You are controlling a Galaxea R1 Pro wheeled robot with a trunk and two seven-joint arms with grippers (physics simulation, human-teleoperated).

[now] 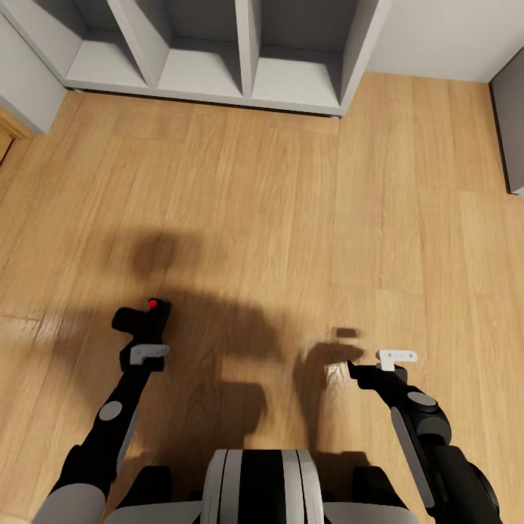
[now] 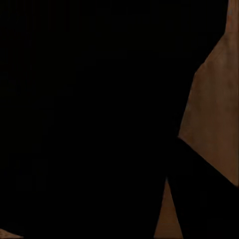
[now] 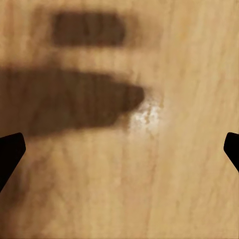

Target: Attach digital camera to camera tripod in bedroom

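light wood plank floor [image 1: 291, 218] runs up to a pale grey open shelf unit [image 1: 211, 58] with bare cubbies, which serves as the landmark. well back from that shelf unit, on the robot's left, the left hand [image 1: 142, 327] is clamped round the small black chunky digital camera [image 1: 140, 317], its red round button [image 1: 153, 303] facing up; in the left wrist view the dark camera body [image 2: 89, 119] crowds the lens. level with it, further from the shelf unit's left end, the right hand [image 1: 378, 364] hangs over bare floor holding nothing, its black fingertips [image 3: 10, 152] spread wide.

the risk, as i judge it, is the camera slipping or twisting in the grip while the base rolls, since the hold looks to be at one end. a dark grey panel [image 1: 509, 131] stands beside the shelf unit's right end and could snag the right arm on a turn.
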